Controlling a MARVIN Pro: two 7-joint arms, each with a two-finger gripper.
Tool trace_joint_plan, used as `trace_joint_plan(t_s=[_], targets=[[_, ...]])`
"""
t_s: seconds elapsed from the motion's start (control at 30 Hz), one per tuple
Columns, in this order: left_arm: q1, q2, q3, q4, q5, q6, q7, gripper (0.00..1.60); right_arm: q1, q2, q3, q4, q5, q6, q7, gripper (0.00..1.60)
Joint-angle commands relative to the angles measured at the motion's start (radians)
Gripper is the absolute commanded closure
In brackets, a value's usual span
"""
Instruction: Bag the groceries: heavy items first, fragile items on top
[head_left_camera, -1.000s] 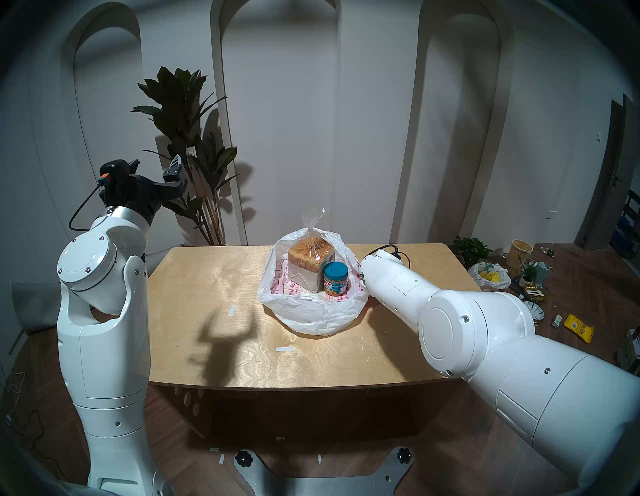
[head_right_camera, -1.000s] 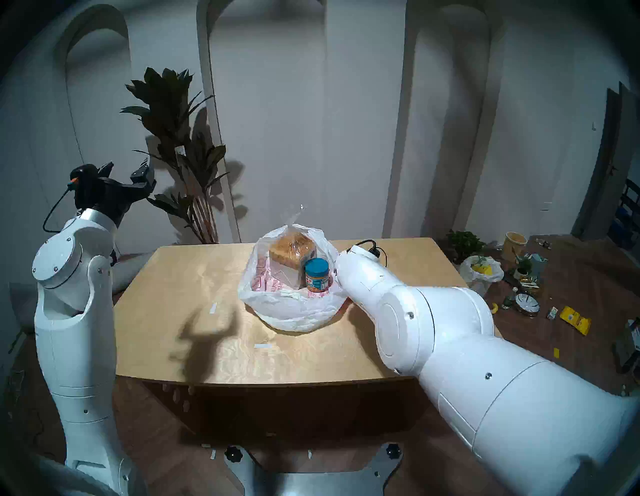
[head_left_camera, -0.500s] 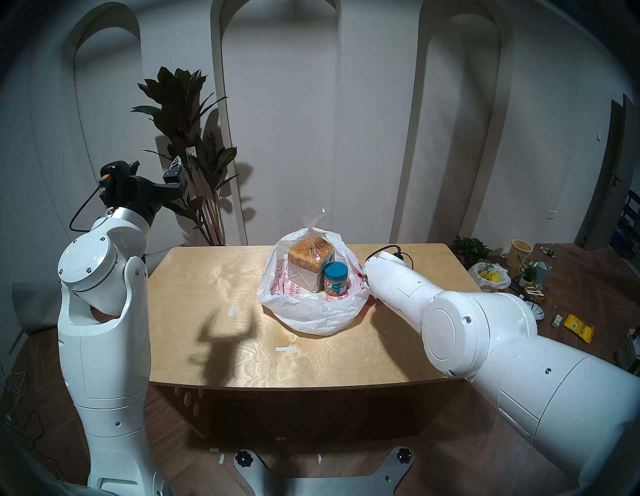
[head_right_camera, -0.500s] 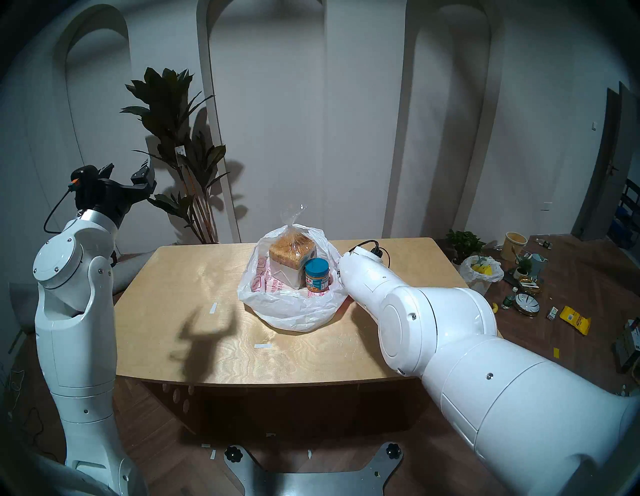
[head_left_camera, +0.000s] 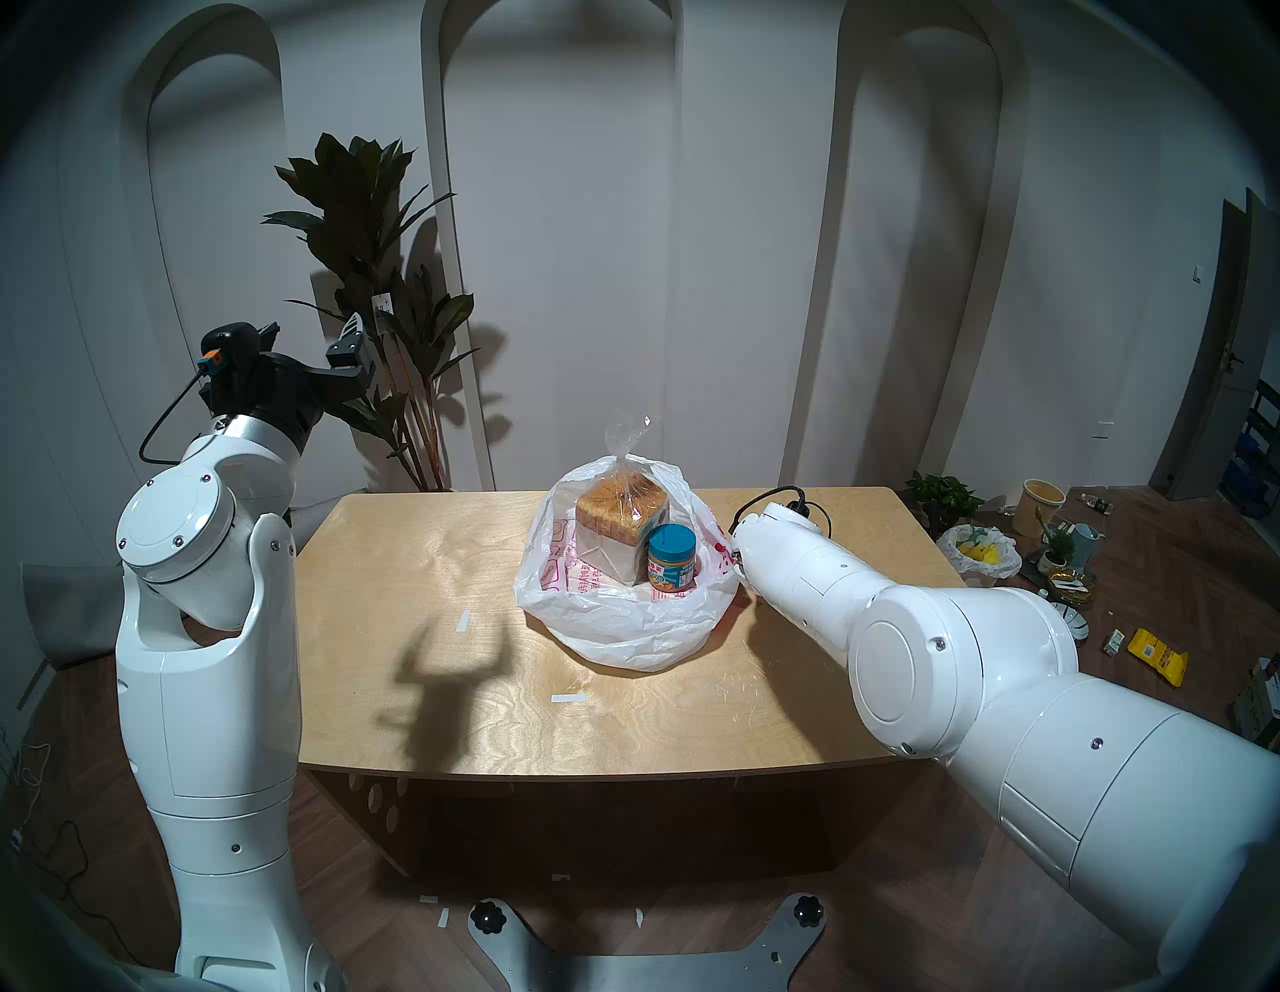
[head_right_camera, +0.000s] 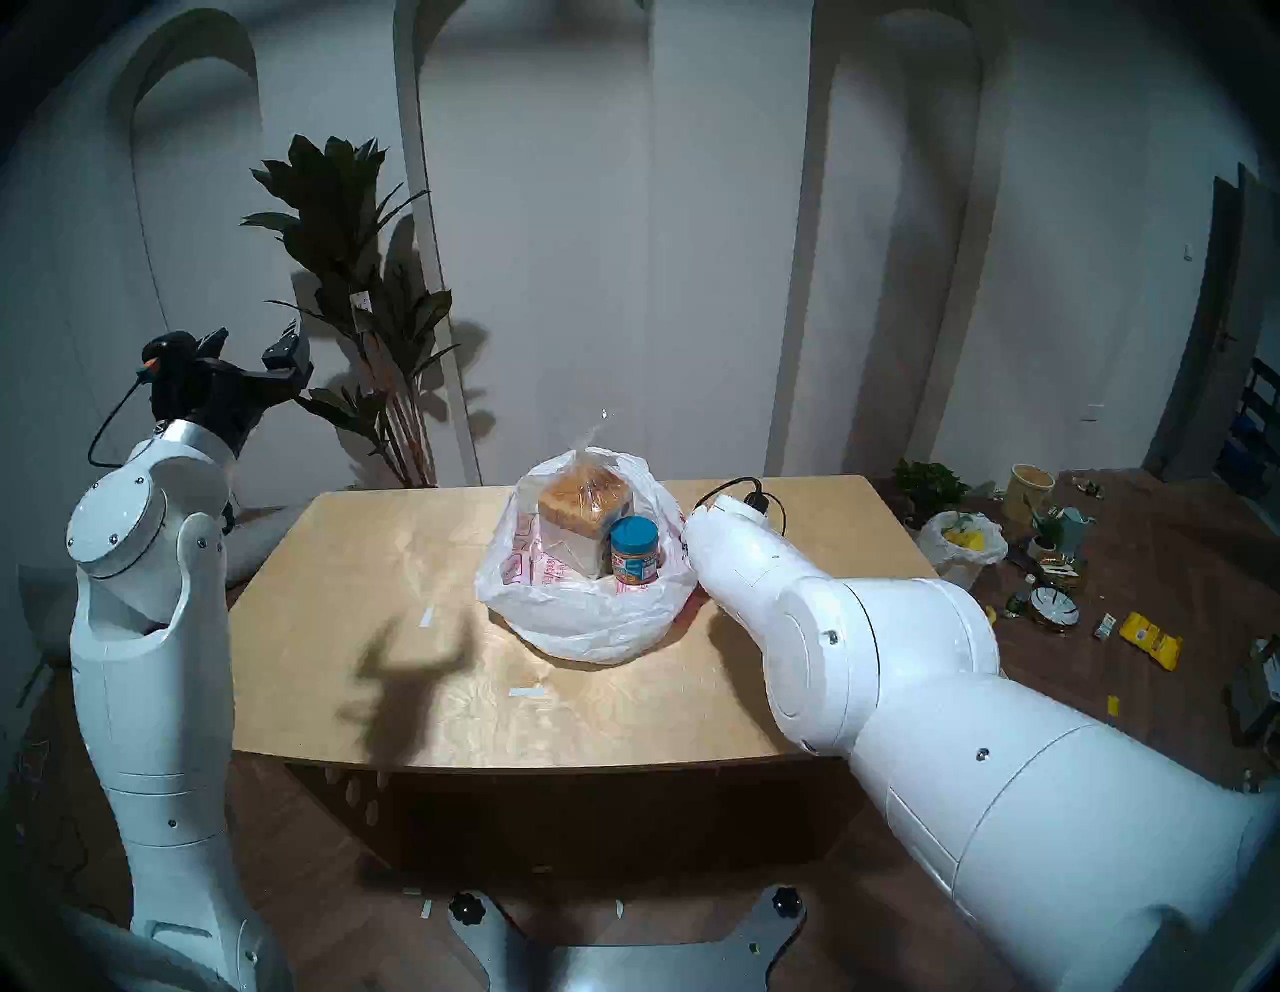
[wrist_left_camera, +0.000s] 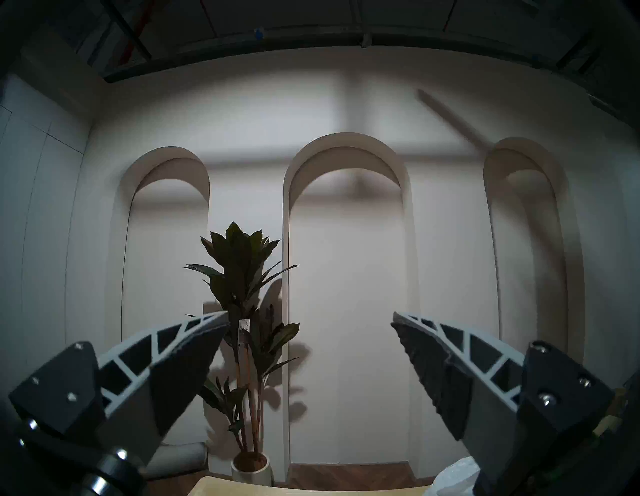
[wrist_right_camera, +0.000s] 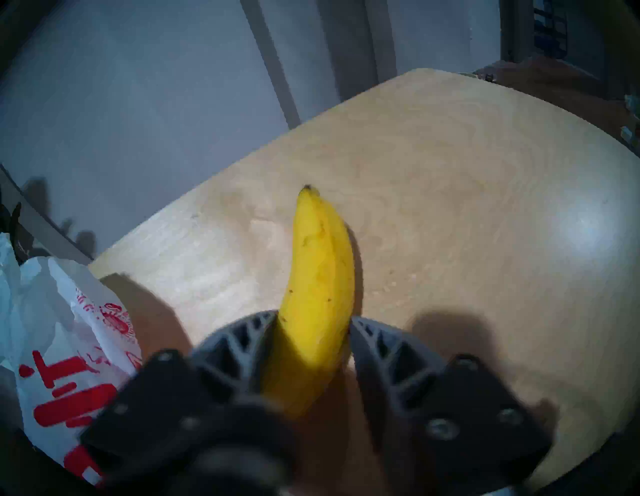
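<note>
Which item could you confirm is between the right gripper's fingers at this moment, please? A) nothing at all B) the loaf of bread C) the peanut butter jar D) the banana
D: in the right wrist view the right gripper has its two fingers closed against the sides of the banana, which lies on the table, while the jar and the loaf sit in the bag.

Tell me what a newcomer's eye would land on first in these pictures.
First the white bag in the middle of the table, open, with the loaf and the blue-lidded jar standing inside. Then the yellow banana on the wood beside the bag, with the right gripper closed on its near end.
</note>
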Motion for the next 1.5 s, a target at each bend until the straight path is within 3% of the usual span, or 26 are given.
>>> trace_joint_plan(t_s=[0.0,0.7,1.47], targets=[[-0.01,0.002,0.0,-0.012,-0.001,-0.003,-0.001,0.0,-0.013,0.031,0.002,0.004,0.0,-0.004,0.002,1.6],[-0.01,0.003,0.0,-0.013,-0.001,-0.004,0.0,0.0,-0.015,0.03,0.0,0.009,-0.011,-0.023,0.025,1.6],[-0.016,0.006,0.001,-0.023,-0.002,-0.005,-0.001,0.0,0.035,0.024,0.0,-0.004,-0.021,-0.019,0.032,1.6]])
